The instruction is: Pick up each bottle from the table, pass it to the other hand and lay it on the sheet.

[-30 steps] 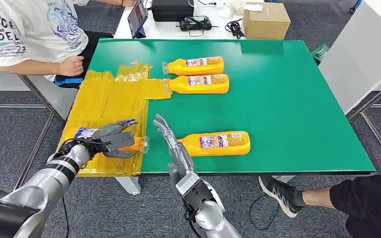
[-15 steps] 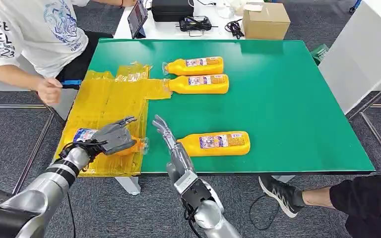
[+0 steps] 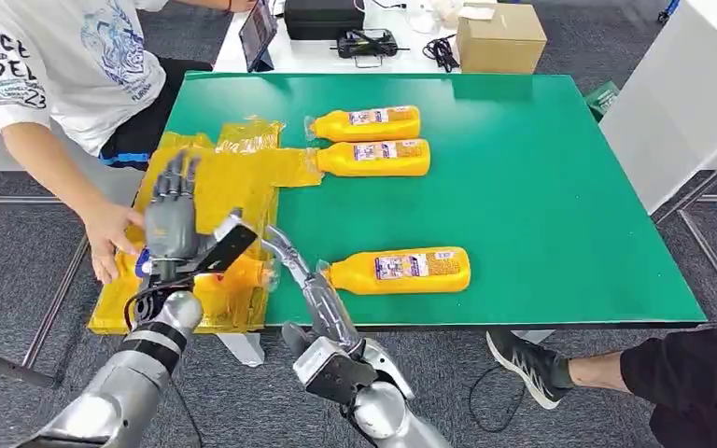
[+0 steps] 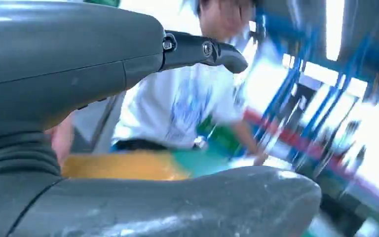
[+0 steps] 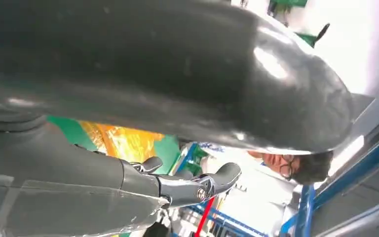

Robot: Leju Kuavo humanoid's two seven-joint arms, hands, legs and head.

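**Four bottles in sight, one on the sheet; both hands hold nothing**

Four yellow bottles lie on their sides. Two rest parallel at the far middle of the green desk (image 3: 560, 187): the far bottle (image 3: 366, 123) and, just beside it, the second bottle (image 3: 373, 158), whose cap end touches the edge of the yellow sheet (image 3: 215, 187). The near bottle (image 3: 400, 270) lies close to the desk's front edge. The fourth bottle (image 3: 233, 273) lies on the sheet's near part, partly hidden behind the left hand.

The left hand (image 3: 175, 222) is raised above the sheet, its fingers (image 3: 174, 179) spread wide and pointing up, gripping nothing. The right hand (image 3: 306, 280) stretches forward with fingers (image 3: 278, 245) straight and apart, empty, just beside the near bottle's cap end; whether it touches the bottle cannot be told.

A person's hand (image 3: 112, 238) rests at the sheet's left edge.
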